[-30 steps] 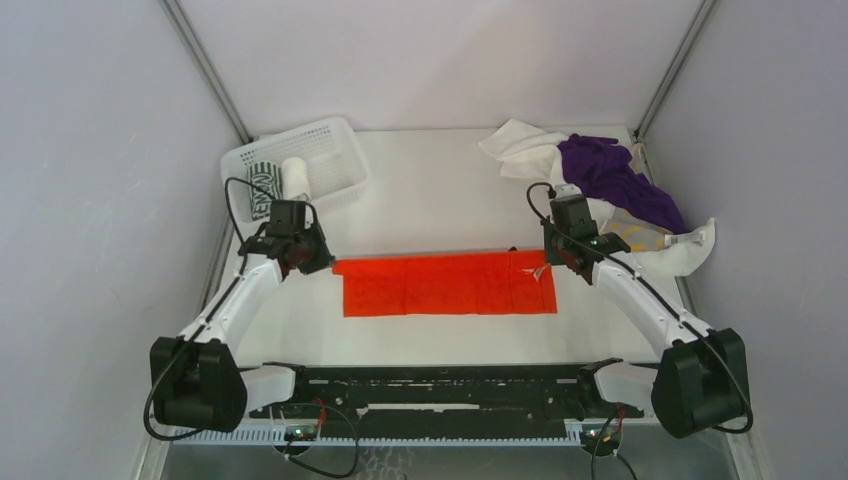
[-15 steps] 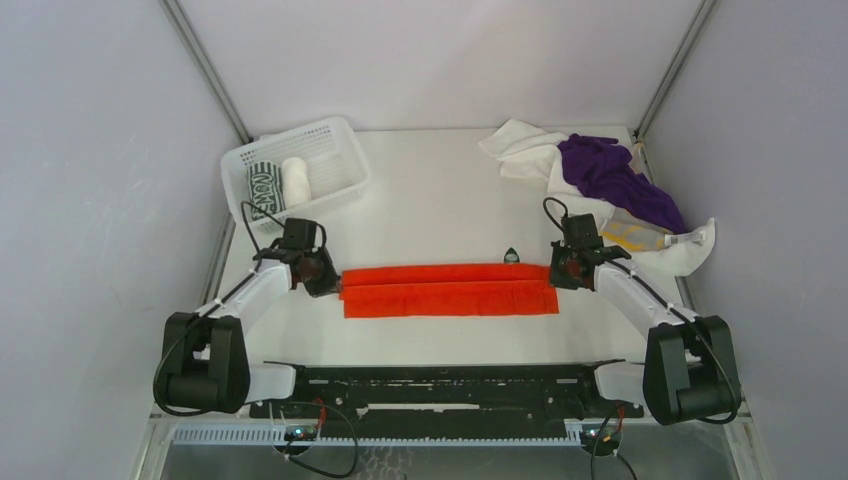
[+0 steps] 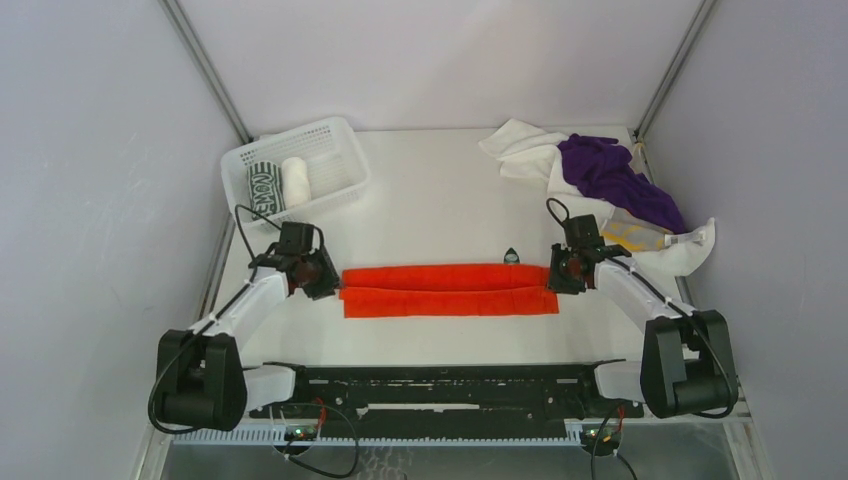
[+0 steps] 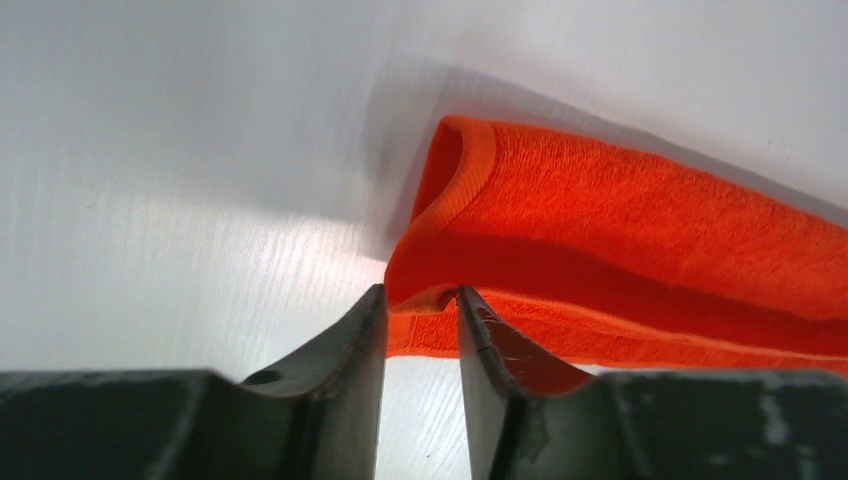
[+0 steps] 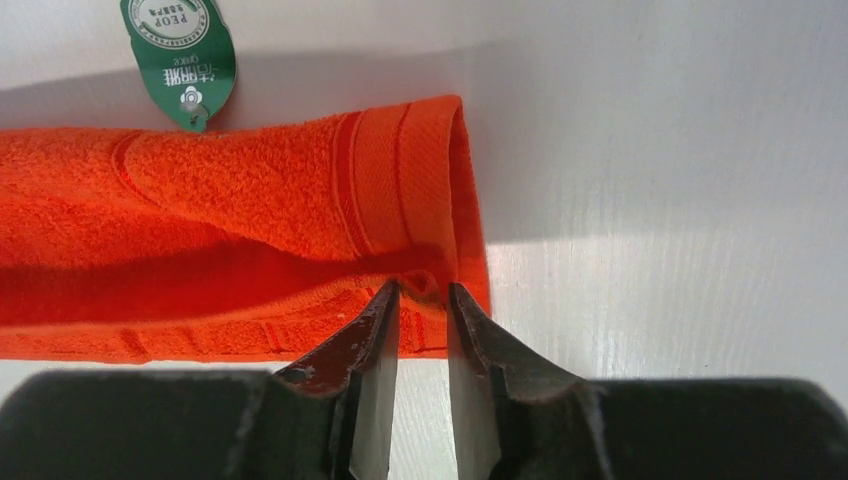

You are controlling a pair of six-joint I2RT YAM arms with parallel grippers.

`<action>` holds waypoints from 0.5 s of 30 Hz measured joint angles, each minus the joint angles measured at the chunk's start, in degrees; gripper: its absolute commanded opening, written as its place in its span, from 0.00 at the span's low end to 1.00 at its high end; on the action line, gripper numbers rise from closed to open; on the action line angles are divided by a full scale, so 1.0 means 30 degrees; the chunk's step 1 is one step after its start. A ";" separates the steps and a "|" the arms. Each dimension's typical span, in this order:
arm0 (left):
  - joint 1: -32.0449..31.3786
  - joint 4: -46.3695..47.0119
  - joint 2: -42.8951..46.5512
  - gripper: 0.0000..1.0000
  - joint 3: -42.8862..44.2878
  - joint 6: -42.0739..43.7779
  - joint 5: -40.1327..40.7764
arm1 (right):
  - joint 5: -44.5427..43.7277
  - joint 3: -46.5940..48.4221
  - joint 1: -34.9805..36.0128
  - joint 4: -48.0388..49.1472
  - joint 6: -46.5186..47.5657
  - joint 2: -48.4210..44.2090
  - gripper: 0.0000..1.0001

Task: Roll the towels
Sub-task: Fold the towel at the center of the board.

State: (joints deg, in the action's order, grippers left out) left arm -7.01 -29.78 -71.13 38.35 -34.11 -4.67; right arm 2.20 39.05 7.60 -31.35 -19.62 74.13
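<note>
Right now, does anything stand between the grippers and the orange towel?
Nothing visible does. The left gripper is at the left end of the towel and the right gripper at its right end, each at the folded edge, jaws slightly apart. The green tag lies off the far edge.

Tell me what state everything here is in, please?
Orange towel: folded lengthwise into a long strip, lying flat, not rolled.
Left gripper: slightly open at the strip's left end.
Right gripper: slightly open at the right end.
Basket: upright, holding two rolls.
Patterned roll: rolled, in the basket.
White roll: rolled, beside it.
Purple towel: crumpled in the far-right pile, unrolled.
</note>
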 measured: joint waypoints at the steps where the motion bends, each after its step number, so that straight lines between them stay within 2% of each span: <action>1: -0.0007 -0.0131 0.0393 0.44 -0.0131 -0.0036 0.0000 | 0.0051 0.0000 0.0000 -0.0138 -0.0022 -0.0095 0.27; 7: -0.0058 -0.1035 0.2492 0.55 -0.0772 -0.0175 -0.0044 | 0.0160 0.0000 0.0007 -0.1100 -0.0095 -0.1836 0.30; 15: -0.0087 -0.2943 0.6098 0.58 -0.0452 -0.0299 0.0000 | 0.0984 0.0000 0.0146 -0.1727 -0.0131 -0.5931 0.34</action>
State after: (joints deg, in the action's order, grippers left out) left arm -7.27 -38.61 -52.84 36.99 -35.00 -4.67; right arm 5.15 39.05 8.03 -36.53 -20.01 56.34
